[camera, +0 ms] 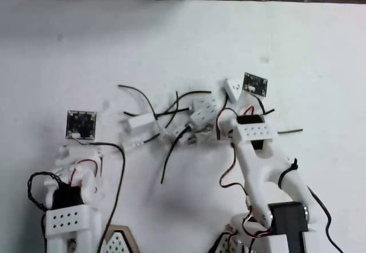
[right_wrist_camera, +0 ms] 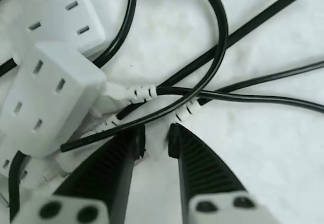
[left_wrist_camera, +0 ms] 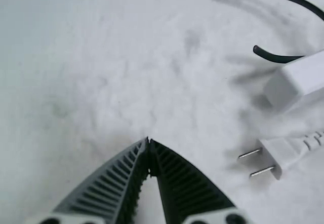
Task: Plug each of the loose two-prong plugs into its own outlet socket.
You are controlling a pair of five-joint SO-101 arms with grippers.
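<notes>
On the white table (camera: 171,41), the left gripper (left_wrist_camera: 148,150) sits at the lower left with its jaws pressed tip to tip, holding nothing. A loose white two-prong plug (left_wrist_camera: 273,158) lies at about two o'clock from it, prongs bare, with open table between them. Just beyond, toward one o'clock, a single white socket block (left_wrist_camera: 298,79) rests beside two black cable ends (left_wrist_camera: 273,58). Farther right, black cables (camera: 171,151) cross in a tangle at mid-table and run into a cluster of white socket cubes (camera: 203,111). The right gripper (right_wrist_camera: 156,135) hangs at about four o'clock from that cluster, jaws a narrow gap apart and gripping nothing. Looping cables and two ribbed white plug collars (right_wrist_camera: 143,92) lie straight across in front of its tips, with the cubes just off to one side.
</notes>
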